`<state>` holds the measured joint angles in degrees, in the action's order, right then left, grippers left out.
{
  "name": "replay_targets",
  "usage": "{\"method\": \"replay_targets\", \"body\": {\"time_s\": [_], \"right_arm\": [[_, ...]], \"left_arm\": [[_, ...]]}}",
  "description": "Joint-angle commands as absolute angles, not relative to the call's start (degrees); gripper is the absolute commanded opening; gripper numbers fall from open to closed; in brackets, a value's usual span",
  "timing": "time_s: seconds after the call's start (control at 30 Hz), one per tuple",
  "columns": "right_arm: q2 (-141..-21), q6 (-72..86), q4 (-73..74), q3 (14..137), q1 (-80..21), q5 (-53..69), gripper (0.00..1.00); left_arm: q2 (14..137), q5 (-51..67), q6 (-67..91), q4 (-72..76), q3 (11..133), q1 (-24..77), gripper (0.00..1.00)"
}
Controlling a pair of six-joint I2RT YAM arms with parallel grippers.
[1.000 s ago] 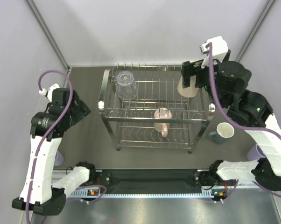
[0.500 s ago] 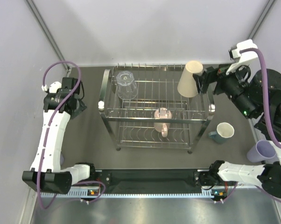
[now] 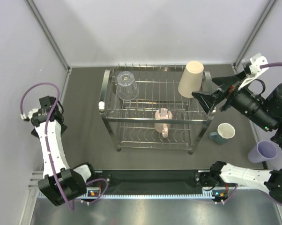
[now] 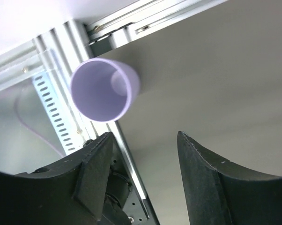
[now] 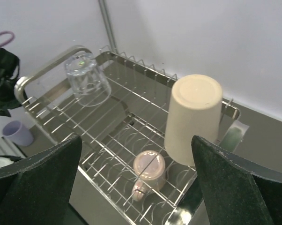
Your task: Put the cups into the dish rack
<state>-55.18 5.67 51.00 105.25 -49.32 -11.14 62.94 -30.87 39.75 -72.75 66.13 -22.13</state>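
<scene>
Left fingers (image 4: 96, 171) apart, lavender tumbler (image 4: 105, 89) beyond their tips, clear of both.

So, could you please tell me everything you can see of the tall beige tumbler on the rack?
The tall beige tumbler is a plain, matte, plastic-looking cup without a handle, narrowing towards its flat base. It stands upside down, base up, at the far right corner of the upper tier of the dish rack, rim on the wires. Nothing else touches it.
</scene>
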Motion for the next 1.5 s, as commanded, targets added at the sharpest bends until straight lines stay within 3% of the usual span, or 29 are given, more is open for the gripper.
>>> {"method": "replay_targets", "body": {"time_s": [0.0, 0.33, 0.47, 1.3, 1.4, 1.47], "right_arm": [[-54.67, 7.03, 52.11, 105.99, -51.59, -9.05, 1.00], [-55.55, 5.89, 52.82, 107.40, -54.67, -10.20, 1.00], [-55.55, 5.45, 52.65, 106.96, -54.93, -10.46, 1.00], [-57.83, 2.72, 52.29, 107.84, -58.62, -16.26, 1.00], [-58.71, 3.16, 52.47, 109.07, -58.71, -17.40, 1.00], [-60.28, 3.86, 53.17, 111.26, -58.71, -18.19, 1.00]], "left_arm": [[60.91, -29.71, 37.44, -66.98, 62.67, -26.00, 0.62], [63.71, -26.90, 35.34, -63.55, 60.91, -33.57, 0.63], [65.30, -25.58, 33.66, -59.60, 60.21, -36.30, 0.53], [70.84, -28.21, 41.22, -55.20, 51.77, -38.76, 0.51], [71.28, -28.74, 41.74, -55.11, 51.33, -38.76, 0.47], [70.58, -29.35, 42.27, -55.37, 51.15, -38.76, 0.37]]}}
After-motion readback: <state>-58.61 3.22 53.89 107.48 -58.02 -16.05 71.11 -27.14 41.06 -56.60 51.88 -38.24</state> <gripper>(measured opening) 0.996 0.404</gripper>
